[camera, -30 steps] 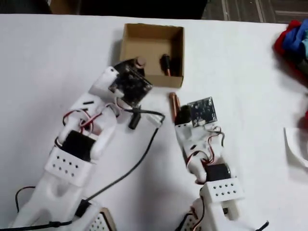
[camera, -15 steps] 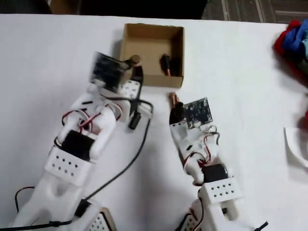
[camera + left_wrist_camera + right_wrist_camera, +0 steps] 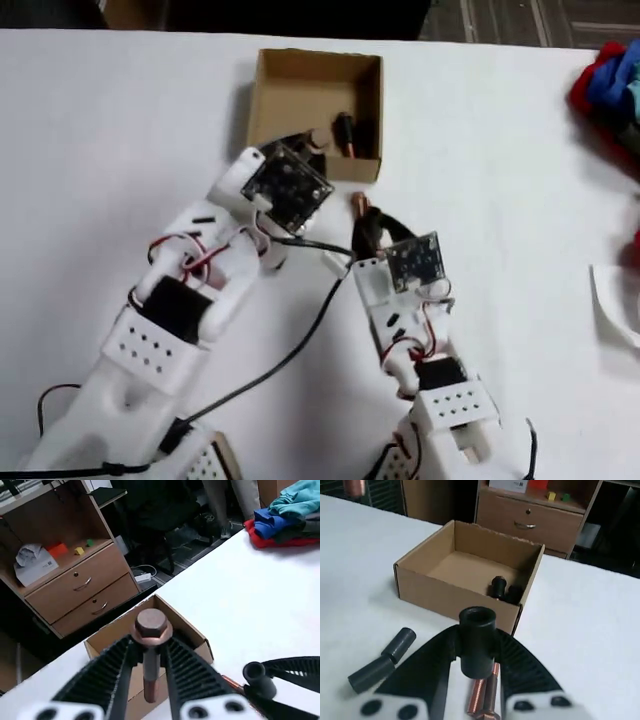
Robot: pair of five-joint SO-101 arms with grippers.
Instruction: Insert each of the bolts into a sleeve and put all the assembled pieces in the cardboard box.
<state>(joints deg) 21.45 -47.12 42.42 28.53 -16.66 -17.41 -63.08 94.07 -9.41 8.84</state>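
Observation:
My left gripper [image 3: 151, 647] is shut on a copper bolt [image 3: 152, 626], held head up just in front of the cardboard box [image 3: 195, 630]. In the high view that gripper [image 3: 305, 143] sits at the box's near wall. My right gripper [image 3: 477, 645] is shut on an upright black sleeve [image 3: 477, 630], close to the box's near right corner [image 3: 368, 222]. Two loose copper bolts lie on the table under the sleeve. Inside the box [image 3: 470, 570] lies an assembled piece [image 3: 497, 587]. Two more black sleeves [image 3: 400, 642] [image 3: 370, 674] lie on the table.
The white table [image 3: 500, 150] is open to the right of the box. Coloured cloths [image 3: 610, 80] lie at the far right edge, with a white object [image 3: 612, 300] below them. A black cable [image 3: 300, 340] runs between the two arms.
My left arm's wrist swung left and then back right, carrying the bolt toward the box's near wall. My right arm shifted slightly left with the sleeve.

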